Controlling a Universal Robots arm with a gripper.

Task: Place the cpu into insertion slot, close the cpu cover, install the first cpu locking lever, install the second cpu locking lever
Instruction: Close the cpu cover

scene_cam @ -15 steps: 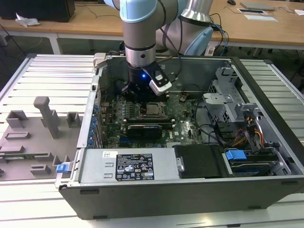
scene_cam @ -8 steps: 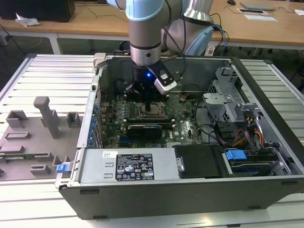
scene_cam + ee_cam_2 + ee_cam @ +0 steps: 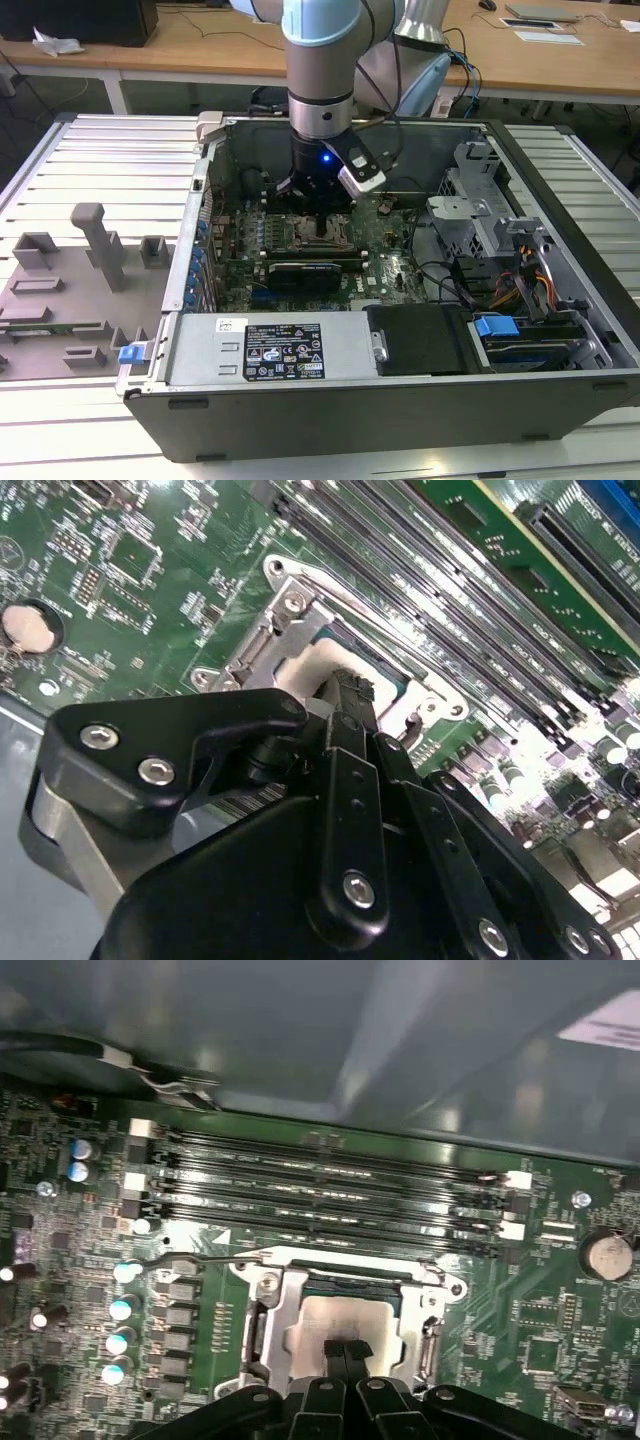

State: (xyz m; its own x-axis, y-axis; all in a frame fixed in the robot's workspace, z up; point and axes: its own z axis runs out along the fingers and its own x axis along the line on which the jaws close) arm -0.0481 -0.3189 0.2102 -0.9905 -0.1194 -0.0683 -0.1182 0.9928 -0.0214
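Sitting on slatted bench (image 3: pixel 110 150), wooden desks (image 3: pixel 200 50) behind: open case (image 3: pixel 300 405); tool (image 3: pixel 346 1350) closed, empty, touching cpu (image 3: pixel 318 1322).

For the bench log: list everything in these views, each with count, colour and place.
Open dark-grey metal computer case: one, dark grey, on the table.
Slatted silver metal table: one, silver, under the case.
Green motherboard: one, green, inside the case.
Square metal cpu cover frame: one, silver-grey, on the motherboard.
Small square cpu with pale metal top: one, silver-beige, inside that frame.
Long black memory slots: four, black, beside the frame.
Grey moulded fixtures: several, grey, table at the exterior view's left.
Robot arm: one, silver and blue, above the motherboard.
Pincer: one, black, shut, tips at the cpu.
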